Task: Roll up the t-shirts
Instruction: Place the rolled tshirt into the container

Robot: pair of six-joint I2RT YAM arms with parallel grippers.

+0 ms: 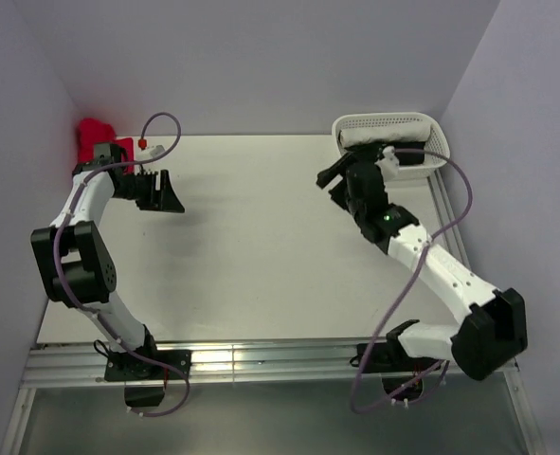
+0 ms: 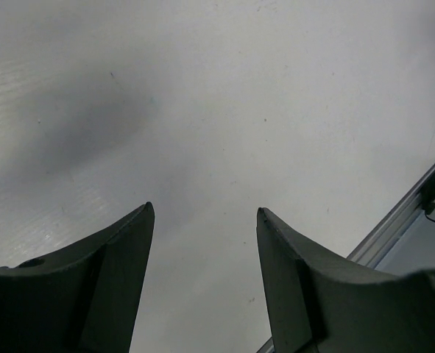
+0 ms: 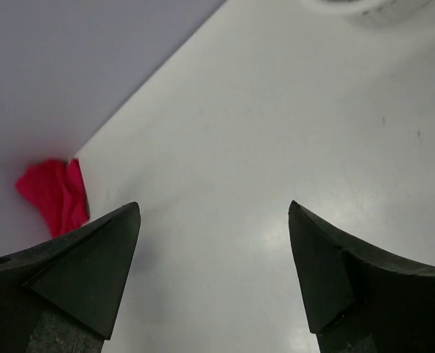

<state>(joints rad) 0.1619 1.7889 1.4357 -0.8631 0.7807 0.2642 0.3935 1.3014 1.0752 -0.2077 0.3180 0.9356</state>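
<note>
A crumpled red t-shirt (image 1: 95, 137) lies bunched in the far left corner against the wall, and it also shows at the left edge of the right wrist view as the red t-shirt (image 3: 53, 195). My left gripper (image 1: 161, 194) hovers just right of it over bare table, open and empty, as the left gripper (image 2: 204, 209) in its own view confirms. My right gripper (image 1: 329, 180) is near the back right, open with nothing between its fingers, seen as the right gripper (image 3: 213, 206) above the tabletop. A black t-shirt shows in the basket.
A white perforated basket (image 1: 429, 128) stands at the back right corner, with white fabric (image 1: 384, 135) inside; its rim (image 3: 372, 9) edges the right wrist view. Grey walls close the back and sides. A metal rail (image 2: 408, 213) runs along the table's edge.
</note>
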